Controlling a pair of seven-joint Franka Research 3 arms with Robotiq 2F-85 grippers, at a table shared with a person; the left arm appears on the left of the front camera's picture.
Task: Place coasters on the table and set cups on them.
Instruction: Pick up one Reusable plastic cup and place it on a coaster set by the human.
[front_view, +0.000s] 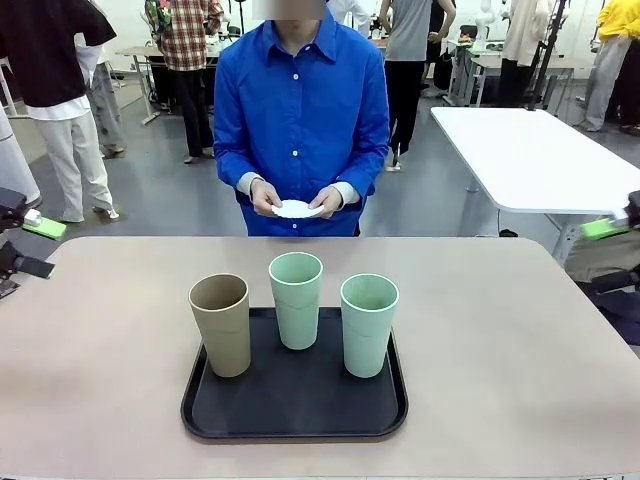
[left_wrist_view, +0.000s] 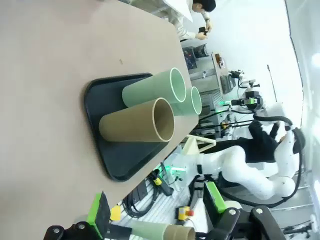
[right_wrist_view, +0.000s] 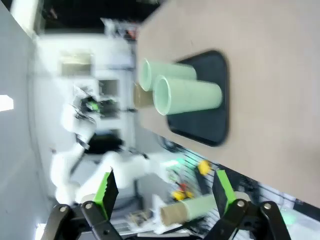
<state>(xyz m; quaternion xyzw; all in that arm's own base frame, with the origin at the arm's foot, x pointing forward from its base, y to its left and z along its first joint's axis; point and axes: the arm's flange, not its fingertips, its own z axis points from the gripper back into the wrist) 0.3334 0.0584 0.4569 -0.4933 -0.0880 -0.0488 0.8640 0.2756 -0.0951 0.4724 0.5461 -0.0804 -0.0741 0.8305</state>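
Observation:
Three cups stand upright on a black tray (front_view: 293, 405) in the middle of the table (front_view: 500, 350): a tan cup (front_view: 221, 324) on the left, a mint cup (front_view: 296, 299) in the middle toward the back, and another mint cup (front_view: 368, 324) on the right. Across the table, a person in a blue shirt holds white coasters (front_view: 297, 209) in both hands at waist height. My left gripper (front_view: 38, 247) hovers at the table's left edge, open and holding nothing. At the right edge my right gripper (front_view: 608, 255) is also open and holding nothing. The left wrist view shows the tan cup (left_wrist_view: 137, 122) nearest the left gripper (left_wrist_view: 156, 210). The right wrist view shows a mint cup (right_wrist_view: 187, 95) nearest the right gripper (right_wrist_view: 165, 190).
Bare tabletop lies to the left, right and far side of the tray. A white glossy table (front_view: 540, 150) stands behind on the right. Several people stand farther back in the room. In the left wrist view, my right arm (left_wrist_view: 250, 170) shows beyond the tray.

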